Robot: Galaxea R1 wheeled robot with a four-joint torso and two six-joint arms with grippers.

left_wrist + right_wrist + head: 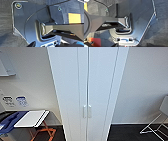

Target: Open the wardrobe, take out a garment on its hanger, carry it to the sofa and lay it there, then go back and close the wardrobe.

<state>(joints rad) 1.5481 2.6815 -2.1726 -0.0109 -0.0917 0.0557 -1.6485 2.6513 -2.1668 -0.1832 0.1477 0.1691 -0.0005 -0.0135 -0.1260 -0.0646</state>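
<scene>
Head view: you are facing the wardrobe [87,84], standing dead ahead with doors closed, its handles [87,111] at the centre seam. Opening step is pending; next you are needing a reach to one handle.
Wrist views: dark floor [6,18] passing beneath; either hand's state, cannot tell.

Plain white wardrobe [86,84], white handles [87,111]

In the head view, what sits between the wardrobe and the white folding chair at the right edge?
Nothing stands there: between the wardrobe and the chair, the head view shows bare white wall above dark floor.
</scene>
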